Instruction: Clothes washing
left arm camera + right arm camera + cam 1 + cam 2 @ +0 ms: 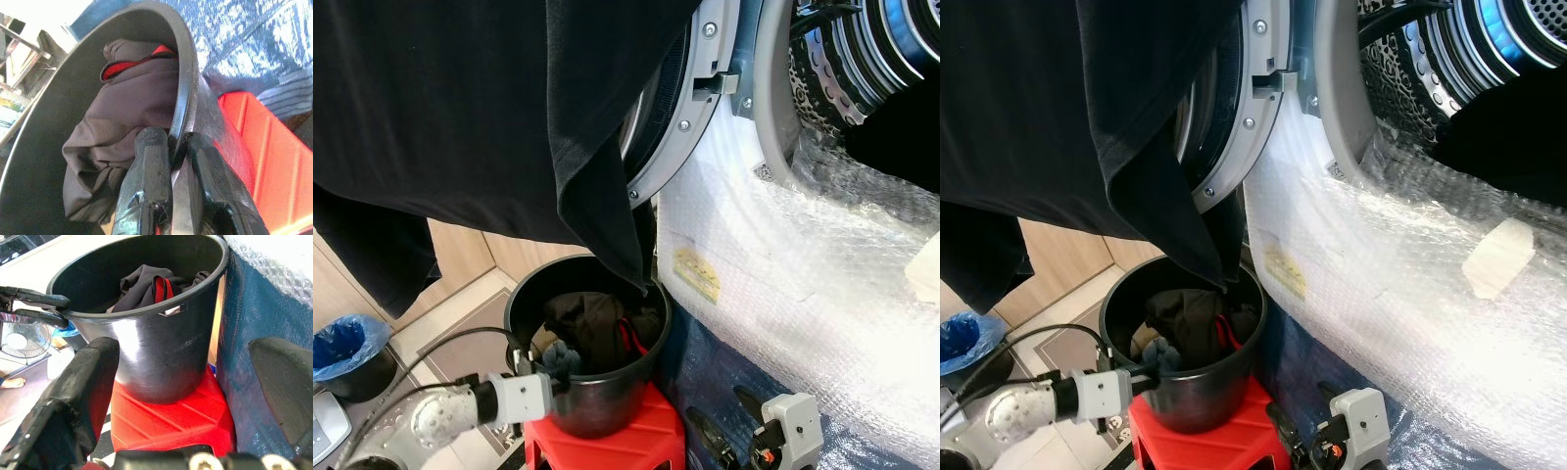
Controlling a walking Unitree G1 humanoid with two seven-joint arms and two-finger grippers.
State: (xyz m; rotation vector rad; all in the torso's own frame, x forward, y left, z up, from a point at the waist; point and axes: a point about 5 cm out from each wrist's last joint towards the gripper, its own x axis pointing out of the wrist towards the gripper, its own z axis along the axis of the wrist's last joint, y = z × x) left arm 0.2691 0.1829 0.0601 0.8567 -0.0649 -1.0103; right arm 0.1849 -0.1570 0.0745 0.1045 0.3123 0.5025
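A black bucket (597, 401) stands on a red stool (641, 436) in front of the washing machine. Dark clothes with a red trim (592, 328) lie inside it. My left gripper (553, 377) is shut on the bucket's rim, one finger (151, 161) inside the wall and the other outside. A large black garment (460, 108) hangs across the top of the view, its lowest corner above the bucket. My right gripper (724, 423) is open, low beside the stool, with its fingers (93, 377) apart and pointing at the bucket's side.
The washer's round door (685, 117) stands open above the bucket, the drum (862, 59) at upper right. Bubble wrap (803, 274) covers the machine's front. A bin with a blue bag (347, 352) sits on the floor at left. A fan (19, 340) stands beyond the bucket.
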